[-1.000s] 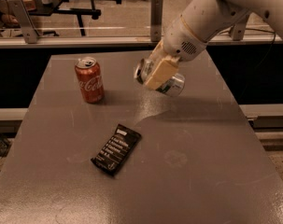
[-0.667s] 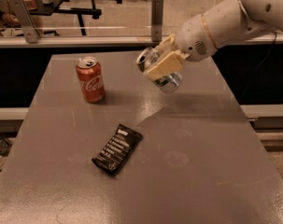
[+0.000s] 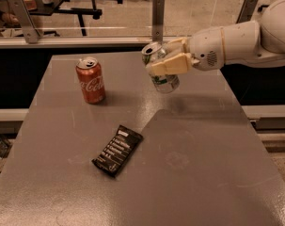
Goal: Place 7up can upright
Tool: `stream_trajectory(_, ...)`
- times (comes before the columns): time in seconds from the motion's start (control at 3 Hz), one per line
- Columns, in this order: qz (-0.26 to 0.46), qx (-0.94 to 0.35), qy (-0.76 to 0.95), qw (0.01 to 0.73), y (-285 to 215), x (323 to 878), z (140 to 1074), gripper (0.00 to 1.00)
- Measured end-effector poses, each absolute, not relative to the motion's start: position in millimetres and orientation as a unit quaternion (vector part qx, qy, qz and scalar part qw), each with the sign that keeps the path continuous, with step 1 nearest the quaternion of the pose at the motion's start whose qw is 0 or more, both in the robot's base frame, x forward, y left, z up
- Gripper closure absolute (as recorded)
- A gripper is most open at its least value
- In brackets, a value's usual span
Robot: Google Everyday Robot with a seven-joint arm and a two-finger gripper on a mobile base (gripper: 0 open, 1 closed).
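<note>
The 7up can (image 3: 162, 79) is silvery with green markings. It hangs in the air above the far middle of the grey table (image 3: 203, 173), nearly upright and leaning a little, its open top up and to the left. My gripper (image 3: 169, 60) comes in from the right on a white arm and is shut on the can, its beige fingers (image 3: 172, 66) wrapped across the can's upper half. The can's bottom is clear of the table surface.
A red Coca-Cola can (image 3: 91, 80) stands upright at the far left of the table. A black snack bar wrapper (image 3: 117, 150) lies flat near the table's middle. A rail and glass panels run behind the table's far edge.
The arm has swung to reach in from the right and lower. The can has turned from lying sideways in the grip to nearly upright, and moved slightly up.
</note>
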State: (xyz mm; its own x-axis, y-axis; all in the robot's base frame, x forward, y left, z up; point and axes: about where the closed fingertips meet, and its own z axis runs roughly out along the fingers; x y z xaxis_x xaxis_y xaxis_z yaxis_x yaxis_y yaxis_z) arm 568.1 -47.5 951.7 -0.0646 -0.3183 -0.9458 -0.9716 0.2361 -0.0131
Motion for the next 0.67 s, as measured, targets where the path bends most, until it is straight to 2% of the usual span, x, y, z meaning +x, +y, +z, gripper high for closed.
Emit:
stream_trajectory(0.33,0.407,-0.471,0.611,0.489,-49,564,938,1.00)
stream_trajectory(0.67,0.429,-0.460,0.591,0.504,-48,561,928,1.00)
